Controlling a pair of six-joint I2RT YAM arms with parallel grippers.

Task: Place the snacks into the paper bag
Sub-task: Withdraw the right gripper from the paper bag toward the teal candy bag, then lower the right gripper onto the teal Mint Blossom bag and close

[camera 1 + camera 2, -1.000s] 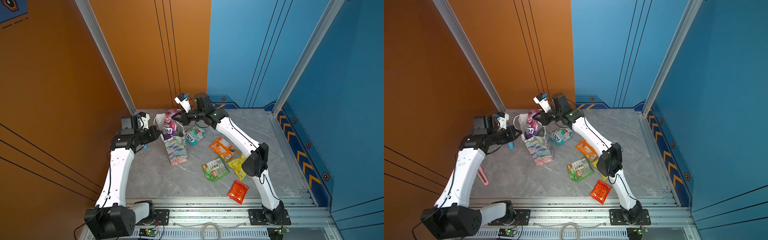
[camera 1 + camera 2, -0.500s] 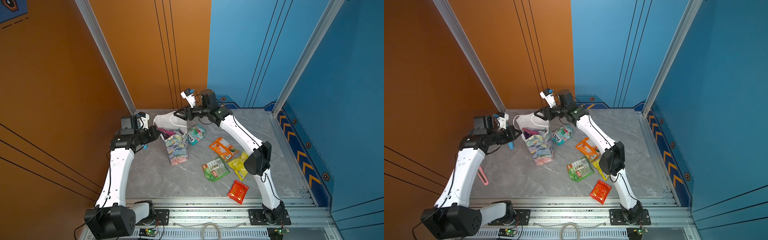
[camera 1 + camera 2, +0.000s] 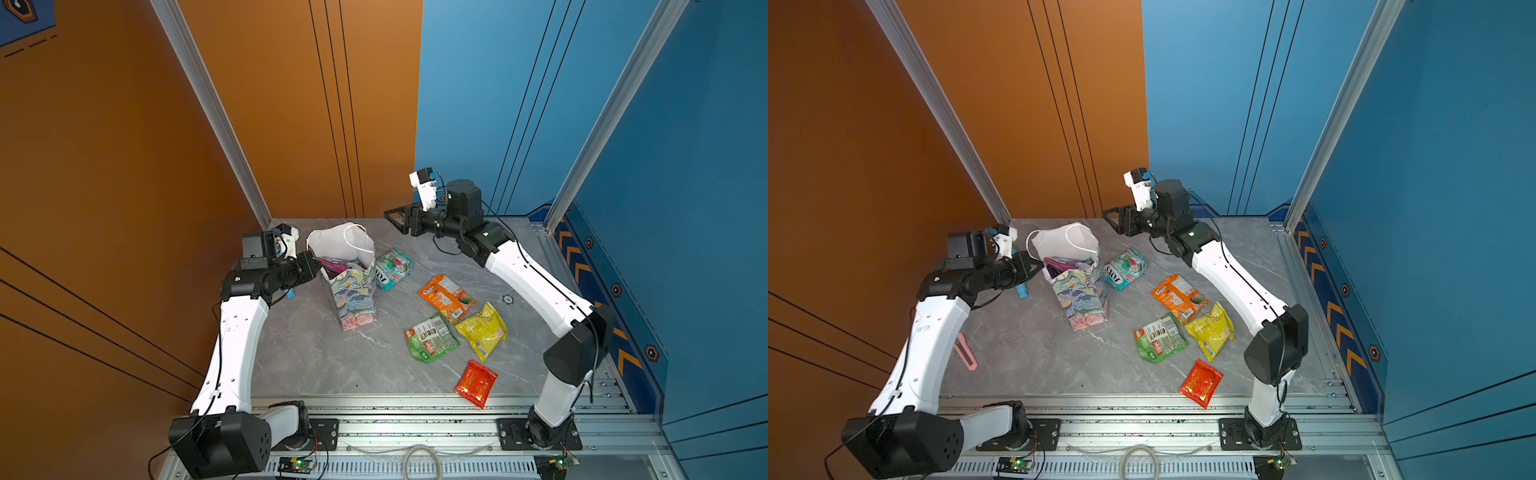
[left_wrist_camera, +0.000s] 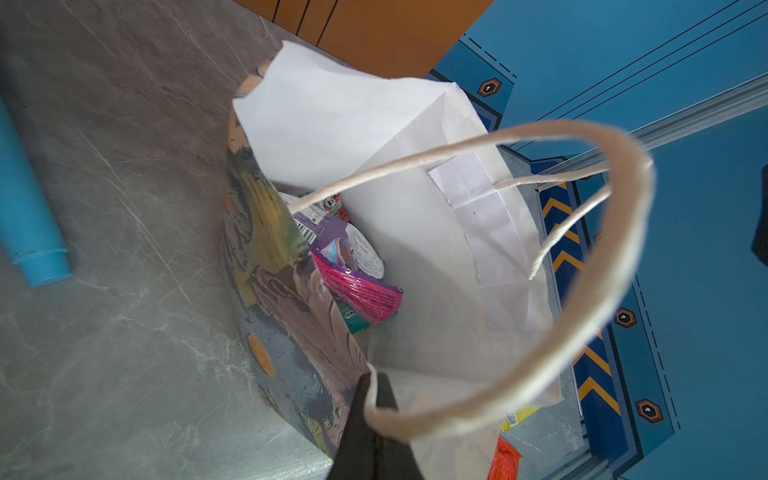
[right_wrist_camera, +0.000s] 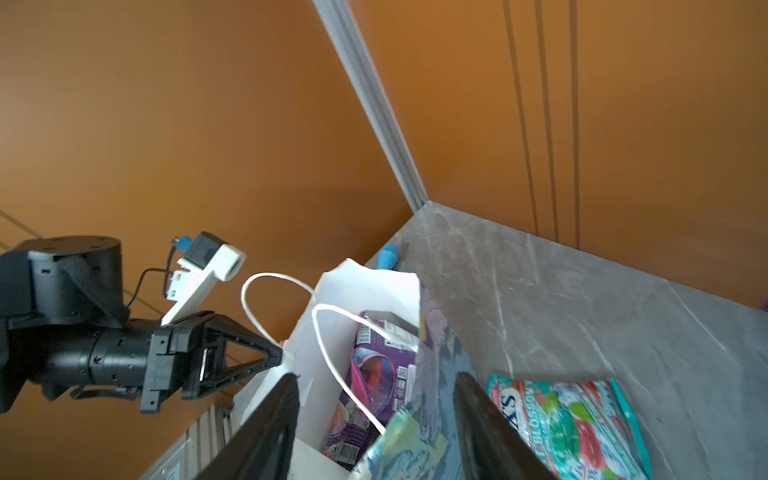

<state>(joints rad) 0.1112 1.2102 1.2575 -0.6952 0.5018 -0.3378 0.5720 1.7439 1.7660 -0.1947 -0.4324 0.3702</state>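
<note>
L fingers (image 4: pixel 365 436) clamp paper bag (image 3: pixel 353 299) rim, R fingers (image 5: pixel 266 436) apart, empty; best next: pinch teal FOX'S packet (image 3: pixel 395 268) edge, drop mid-mouth.

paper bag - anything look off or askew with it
Yes, the paper bag is out of shape. The left gripper pinches its rim on the left side. The white back wall splays outward with a creased edge, and one cord handle lies across the mouth over the purple packet.
</note>
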